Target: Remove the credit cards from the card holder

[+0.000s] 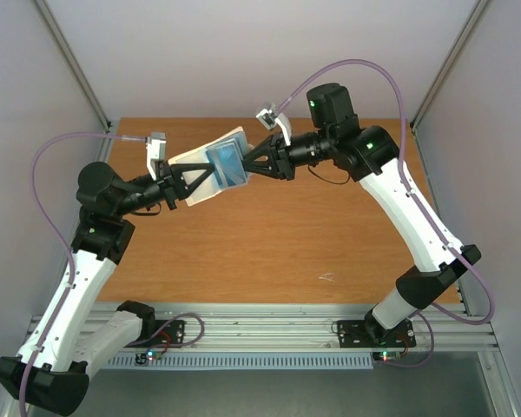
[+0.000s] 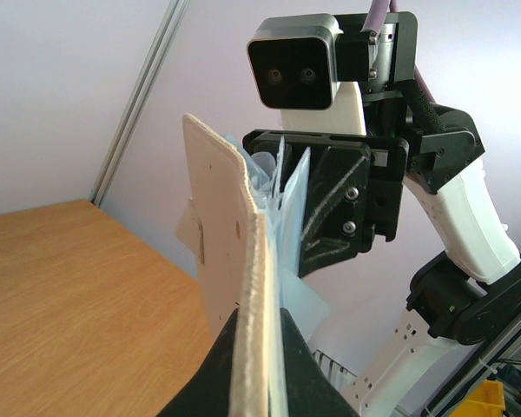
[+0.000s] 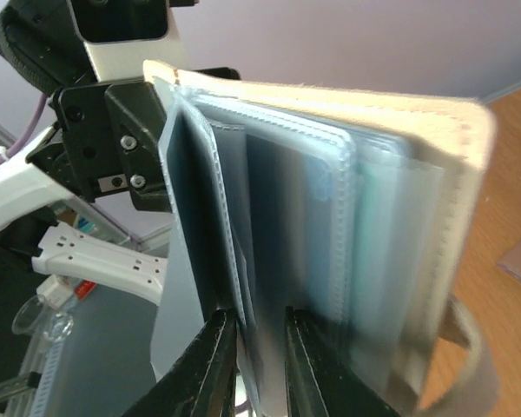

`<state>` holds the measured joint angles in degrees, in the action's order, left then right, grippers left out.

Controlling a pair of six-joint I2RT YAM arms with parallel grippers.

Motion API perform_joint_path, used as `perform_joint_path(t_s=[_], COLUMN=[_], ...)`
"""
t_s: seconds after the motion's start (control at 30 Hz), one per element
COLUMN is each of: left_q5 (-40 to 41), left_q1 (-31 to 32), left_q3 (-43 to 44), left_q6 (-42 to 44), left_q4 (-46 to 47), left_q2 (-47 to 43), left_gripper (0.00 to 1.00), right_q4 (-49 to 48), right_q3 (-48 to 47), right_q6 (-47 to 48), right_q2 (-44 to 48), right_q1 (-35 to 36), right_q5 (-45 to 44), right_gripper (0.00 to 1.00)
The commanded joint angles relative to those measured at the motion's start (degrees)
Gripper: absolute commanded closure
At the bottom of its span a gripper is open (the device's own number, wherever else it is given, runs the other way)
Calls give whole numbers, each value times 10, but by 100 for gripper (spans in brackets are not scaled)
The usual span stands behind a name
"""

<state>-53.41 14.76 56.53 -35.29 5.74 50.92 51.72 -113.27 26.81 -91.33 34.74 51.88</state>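
The card holder (image 1: 196, 163) hangs in the air over the table, between both grippers with its clear sleeves fanned open. My left gripper (image 1: 185, 181) is shut on the holder's beige panel edge (image 2: 221, 217), which stands upright between its fingers (image 2: 300, 373). My right gripper (image 1: 245, 165) comes in from the opposite side, and its jaws are slightly open around one sleeve leaf (image 3: 260, 287) of the holder (image 3: 456, 174). A blue card (image 1: 225, 165) shows in the sleeves. Blue (image 3: 317, 195) and teal-green (image 3: 378, 234) tints show behind the plastic. I cannot make out the black card.
The wooden table (image 1: 269, 243) lies below, with a small white mark (image 1: 327, 278) at the front right. A mauve-brown flat thing (image 3: 519, 261) lies on the table at the right edge of the right wrist view. Walls and frame posts enclose the back and sides.
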Motion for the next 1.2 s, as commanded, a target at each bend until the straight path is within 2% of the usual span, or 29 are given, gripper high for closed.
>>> perform_joint_path(t_s=[0.0, 0.13, 0.27, 0.47, 0.5, 0.57, 0.63, 0.7, 0.87, 1.07, 1.17], left_q5=[-5, 2, 13, 32, 40, 63, 84, 90, 95, 96, 81], left_q1=[1, 3, 2, 2, 2, 2, 2, 2, 2, 2, 2], left_q3=[-2, -2, -5, -2, -1, -4, -11, -18, -31, -50, -53], left_q6=[12, 19, 22, 29, 31, 37, 43, 51, 51, 25, 14], left_q4=[48, 29, 16, -18, -25, -45, -54, -79, -88, -64, -31], left_q2=[-9, -11, -11, -9, -10, -10, -12, -17, -24, -29, -27], left_gripper=[100, 100, 100, 98, 94, 70, 53, 43, 28, 12, 6], right_q4=[9, 3, -16, -12, -8, -1, 4, 18, 79, 145, 158], right_q3=[-20, -27, -34, -64, -67, -69, -70, -80, -130, -199, -221], right_q6=[20, 12, -12, -42, -47, -53, -61, -71, -74, -36, -21], right_q2=[-11, -16, -24, -35, -34, -29, -27, -31, -49, -95, -117], right_q1=[24, 34, 56, 66, 67, 66, 66, 66, 92, 183, 214], right_q5=[18, 29, 11, -87, -111, -138, -152, -179, -329, -545, -608], right_gripper=[80, 74, 74, 96, 98, 99, 99, 99, 99, 99, 99])
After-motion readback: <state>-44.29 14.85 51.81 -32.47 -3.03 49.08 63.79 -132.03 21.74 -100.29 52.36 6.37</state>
